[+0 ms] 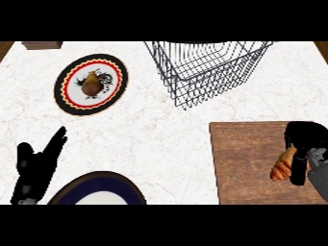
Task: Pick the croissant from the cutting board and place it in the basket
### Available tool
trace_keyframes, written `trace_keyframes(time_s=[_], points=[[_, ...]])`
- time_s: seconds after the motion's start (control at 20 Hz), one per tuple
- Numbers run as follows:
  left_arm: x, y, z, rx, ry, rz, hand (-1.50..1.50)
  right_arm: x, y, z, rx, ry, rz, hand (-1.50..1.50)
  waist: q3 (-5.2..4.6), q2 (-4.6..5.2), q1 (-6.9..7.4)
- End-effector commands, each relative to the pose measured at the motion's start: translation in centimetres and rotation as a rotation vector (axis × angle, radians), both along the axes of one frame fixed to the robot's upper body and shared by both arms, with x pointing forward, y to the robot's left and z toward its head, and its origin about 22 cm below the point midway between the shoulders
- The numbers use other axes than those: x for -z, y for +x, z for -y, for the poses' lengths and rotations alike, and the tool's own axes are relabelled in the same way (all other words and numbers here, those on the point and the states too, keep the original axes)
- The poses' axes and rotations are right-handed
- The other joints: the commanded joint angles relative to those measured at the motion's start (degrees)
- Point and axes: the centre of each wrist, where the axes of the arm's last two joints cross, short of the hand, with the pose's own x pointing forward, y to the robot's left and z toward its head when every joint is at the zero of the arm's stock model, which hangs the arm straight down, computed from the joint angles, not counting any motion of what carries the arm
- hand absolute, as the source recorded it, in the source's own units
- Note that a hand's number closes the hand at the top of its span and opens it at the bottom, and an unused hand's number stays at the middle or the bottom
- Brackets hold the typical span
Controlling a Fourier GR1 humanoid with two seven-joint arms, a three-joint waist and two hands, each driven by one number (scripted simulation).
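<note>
Croissant (283, 166) sits w/ long axis near-to-far, right hand (309, 138) curled round it; basket (208, 72) lies beyond, to its left.

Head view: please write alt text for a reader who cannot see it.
The right hand is curled round the croissant over the wooden cutting board. The empty wire basket stands beyond the board; the left hand rests open at the lower left.

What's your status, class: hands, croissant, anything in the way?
Left hand open, resting lower left. Right hand curled on croissant, over cutting board. Nothing between it and basket.
</note>
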Motion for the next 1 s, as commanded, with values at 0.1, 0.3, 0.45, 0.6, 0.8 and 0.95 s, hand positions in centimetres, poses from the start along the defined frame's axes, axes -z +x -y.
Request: trace_keyframes(time_s=[0.1, 0.3, 0.45, 0.6, 0.8, 0.95], points=[[2.6, -1.9, 0.8, -0.017, -0.028, -0.118, 0.0, 0.4, -2.5, -8.2, -0.276, 0.168, 0.069, 1.5, -0.43, 0.52, 0.01], [1.7, -0.5, 1.6, 0.045, -0.025, -0.099, 0.0, -2.5, -5.7, -20.2, -0.642, 0.446, 0.238, 1.5, -0.32, 0.94, 3.97], [2.1, -0.7, 0.6, 0.027, -0.03, -0.115, 0.0, -3.2, -9.0, -25.4, -0.735, 0.489, 0.358, 1.5, -0.45, 0.75, 2.1], [2.5, -1.5, 2.0, -0.013, -0.044, -0.107, 0.0, -4.4, -10.2, -26.4, -0.64, 0.724, 0.441, 1.5, -0.32, 0.65, 0.54], [2.3, -2.2, 0.5, -0.005, -0.039, -0.107, 0.0, -8.4, -10.3, -23.6, -0.435, 1.164, 0.618, 1.5, -0.18, 0.77, 1.05], [2.1, -1.6, -0.2, -0.015, -0.053, -0.114, 0.0, -12.3, -11.2, -23.5, -0.457, 1.268, 0.777, 1.5, -0.41, 0.6, 0.48]])
